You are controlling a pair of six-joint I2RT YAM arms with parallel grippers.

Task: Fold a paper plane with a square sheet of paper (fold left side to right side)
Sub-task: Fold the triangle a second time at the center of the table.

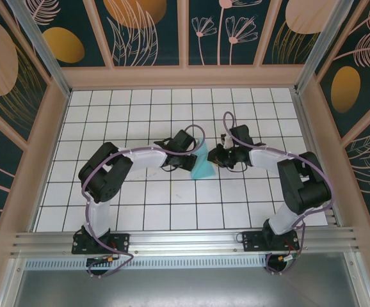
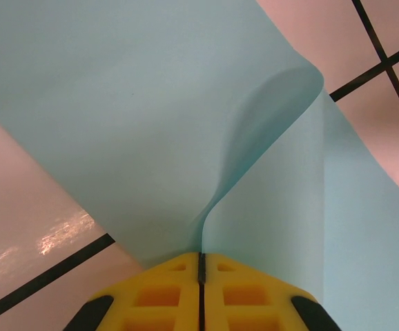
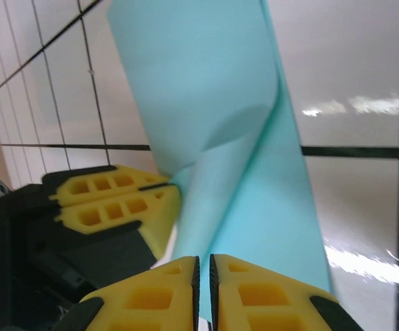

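The square sheet of paper (image 1: 203, 164) sits mid-table, curled up off the white grid-tiled table (image 1: 172, 204), between the left gripper (image 1: 194, 153) and the right gripper (image 1: 216, 155); leaf-patterned wall panels (image 1: 150, 25) surround them. From the left wrist, the left gripper (image 2: 201, 265) is closed, pinching the sheet (image 2: 151, 103). From the right wrist, the right gripper (image 3: 204, 276) is slightly open above the paper, holding nothing.

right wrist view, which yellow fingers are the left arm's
The left gripper: sideways pair at left, pinching the paper; the right gripper sits bottom centre.

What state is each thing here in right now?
Square sheet of paper: bent over in a soft curl, not pressed into a flat crease.
Left gripper: shut, pinching the paper.
Right gripper: slightly open, holding nothing.
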